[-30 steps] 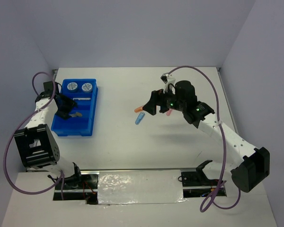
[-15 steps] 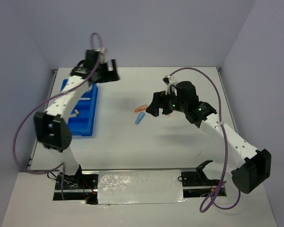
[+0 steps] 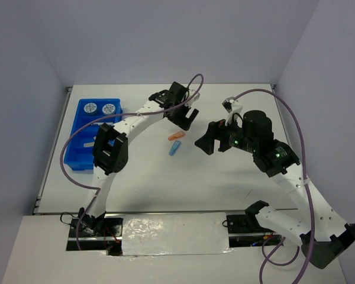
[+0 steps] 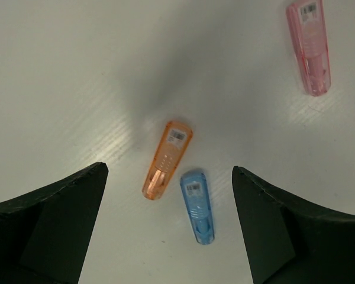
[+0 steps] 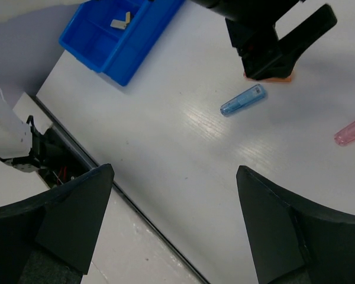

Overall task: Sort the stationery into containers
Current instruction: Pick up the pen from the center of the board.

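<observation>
- Where the right wrist view ends on its right side, the pink capsule (image 5: 351, 130) is cut off. In the top view I cannot make it out beside the right gripper (image 3: 206, 142).
- The right gripper hangs over the white table (image 3: 154, 189) with its jaws spread wide and nothing between them.
- The light-blue capsule (image 3: 175, 148) lies just left of the right gripper, free on the table and well right of the blue tray (image 3: 77, 155).
- Just beyond it lies the orange capsule (image 3: 176, 136); the two lie close together, apparently not touching.
- In the right wrist view the orange capsule is mostly hidden under the left gripper (image 3: 183, 115).
- The left gripper is released and empty. In its own wrist view the orange capsule shows between its black fingers (image 4: 47, 228), lying on the table below them.
- Each capsule carries a small barcode sticker at one end, too small to read.
- Part of the tray is covered by the left arm. Its near compartments are hard to make out, though tan blocks (image 5: 121, 22) show in one.
- At the tray's far end sit a patterned-top roll (image 3: 89, 108) and a second roll (image 3: 109, 109), side by side.
</observation>
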Motion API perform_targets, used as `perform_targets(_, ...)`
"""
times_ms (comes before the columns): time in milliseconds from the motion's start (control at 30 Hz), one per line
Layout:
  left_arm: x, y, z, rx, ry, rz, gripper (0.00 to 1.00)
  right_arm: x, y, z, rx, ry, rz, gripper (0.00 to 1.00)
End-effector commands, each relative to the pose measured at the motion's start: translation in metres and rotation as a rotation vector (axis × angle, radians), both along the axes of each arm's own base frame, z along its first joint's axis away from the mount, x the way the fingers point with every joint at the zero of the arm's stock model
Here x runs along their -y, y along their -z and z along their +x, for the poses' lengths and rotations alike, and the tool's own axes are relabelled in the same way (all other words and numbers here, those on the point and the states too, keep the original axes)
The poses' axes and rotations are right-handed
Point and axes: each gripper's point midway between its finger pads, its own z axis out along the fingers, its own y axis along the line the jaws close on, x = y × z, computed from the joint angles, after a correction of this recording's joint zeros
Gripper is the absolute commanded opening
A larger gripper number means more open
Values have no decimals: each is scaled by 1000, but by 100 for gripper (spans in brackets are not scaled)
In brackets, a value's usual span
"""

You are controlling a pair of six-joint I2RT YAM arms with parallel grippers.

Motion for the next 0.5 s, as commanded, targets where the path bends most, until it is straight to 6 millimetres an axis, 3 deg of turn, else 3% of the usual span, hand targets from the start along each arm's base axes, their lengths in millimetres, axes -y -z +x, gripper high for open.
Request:
perform_targets(0,-3,-8,20,73,36,43,99,8,-3,-7,8,8,-11,92)
perform_targets(233,-17,39,4,-25,26,114,99,14,-4,-12,16,27,-18,93)
perform_targets(467,-24,68,-9,-71,19,137,88,17,-11,-12,31,42,-10,93)
